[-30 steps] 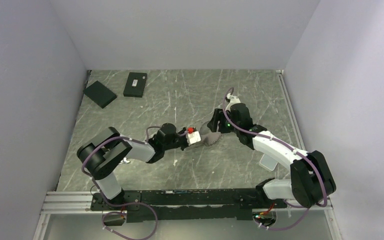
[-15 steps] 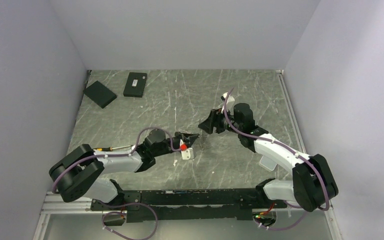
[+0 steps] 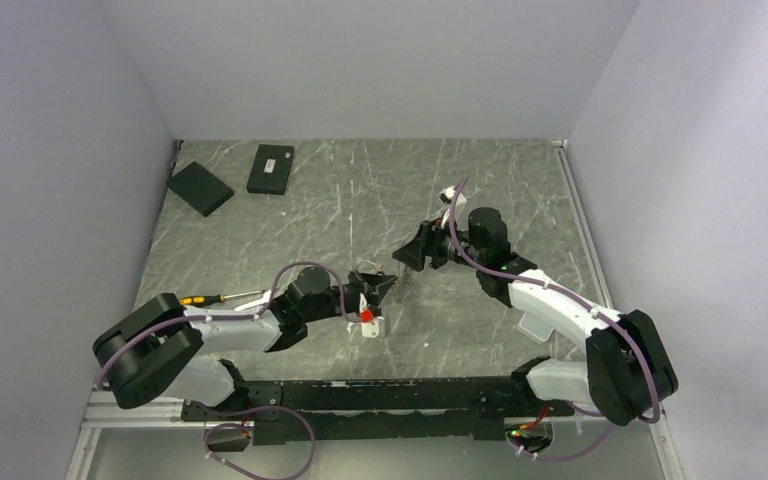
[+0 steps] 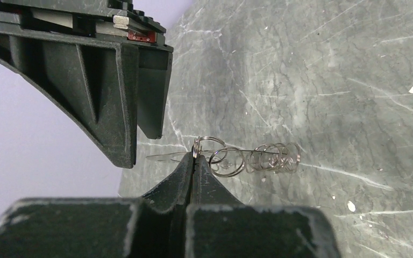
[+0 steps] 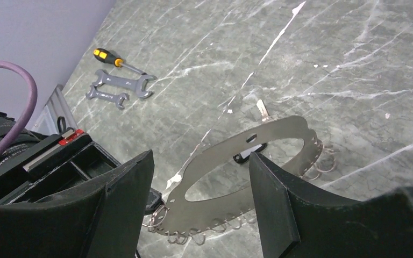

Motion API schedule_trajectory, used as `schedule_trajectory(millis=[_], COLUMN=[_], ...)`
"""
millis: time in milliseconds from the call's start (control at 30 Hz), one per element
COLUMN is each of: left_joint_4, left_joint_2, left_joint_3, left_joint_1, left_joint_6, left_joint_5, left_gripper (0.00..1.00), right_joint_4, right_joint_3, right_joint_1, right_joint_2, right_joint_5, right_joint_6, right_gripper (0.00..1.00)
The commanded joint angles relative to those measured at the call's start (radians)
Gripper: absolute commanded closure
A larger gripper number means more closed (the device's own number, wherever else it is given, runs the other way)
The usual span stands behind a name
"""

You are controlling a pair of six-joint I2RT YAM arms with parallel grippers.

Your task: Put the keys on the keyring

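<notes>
Left gripper [image 4: 194,161]: clamped on a small loop of the keyring [image 4: 269,158], centre frame.
Right gripper [image 5: 200,161]: fingers apart, keyring between them.
Wrenches [image 5: 119,86]: upper left.

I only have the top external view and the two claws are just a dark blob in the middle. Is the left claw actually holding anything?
Observer: Yes. The left wrist view shows the left claw shut on a small wire loop at the edge of the keyring.
Operator: And the right claw?
Observer: Its wrist view shows the right claw open, jaws wide apart, with the keyring, a flat metal hoop fringed with small loops, in view between them.
Operator: Anything on the table I'm missing?
Observer: Two wrenches lie beside the screwdriver: a larger wrench and a smaller wrench.
</notes>
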State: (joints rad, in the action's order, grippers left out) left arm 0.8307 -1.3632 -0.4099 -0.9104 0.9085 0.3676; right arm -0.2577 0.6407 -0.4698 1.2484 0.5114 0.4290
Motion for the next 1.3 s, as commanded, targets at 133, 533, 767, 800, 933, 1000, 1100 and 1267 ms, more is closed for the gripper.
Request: schedule_trajectory(millis=[133,533,767,800,933,1000,1100,1267], left_joint_4=[-0.018,-0.298,-0.486,-0.532,-0.598,-0.629,-0.705,-0.822], left_joint_2=[0.098,0.235,0.462,0.488,0.548,0.548,0.532,0.561], left_joint_3=[0.001,-0.086,-0.102,-0.109,-0.12,-0.124,-0.153,-0.193], left_joint_1=[-0.022,-0.026,-0.03,-0.03,-0.03,-0.03,-0.03,-0.03], left_joint_6=[0.096,0.054,-0.072,-0.097,-0.242,-0.32,-0.423,-0.539], left_joint_5=[-0.002,-0.058,-0.146,-0.159,-0.229,-0.275,-0.324,-0.307], left_gripper=[1.0,1.0,1.0,1.0,1.0,1.0,1.0,1.0], right_joint_4=[-0.059,-0.041,-0.034,-0.038,-0.073,-0.08,-0.067,-0.095], right_joint_3=[-0.005,0.004,0.023,0.026,0.034,0.045,0.072,0.111], right_joint_1=[-0.016,-0.023,-0.024,-0.024,-0.029,-0.041,-0.051,-0.058], right_joint_2=[-0.033,-0.049,-0.042,-0.037,-0.015,-0.002,0.012,0.045], right_joint_5=[0.017,0.012,0.034,0.042,0.097,0.108,0.096,0.115], right_joint_6=[-0.016,-0.028,-0.019,-0.014,0.018,0.017,0.008,0.036], right_gripper=[0.3,0.3,0.3,0.3,0.29,0.29,0.27,0.25])
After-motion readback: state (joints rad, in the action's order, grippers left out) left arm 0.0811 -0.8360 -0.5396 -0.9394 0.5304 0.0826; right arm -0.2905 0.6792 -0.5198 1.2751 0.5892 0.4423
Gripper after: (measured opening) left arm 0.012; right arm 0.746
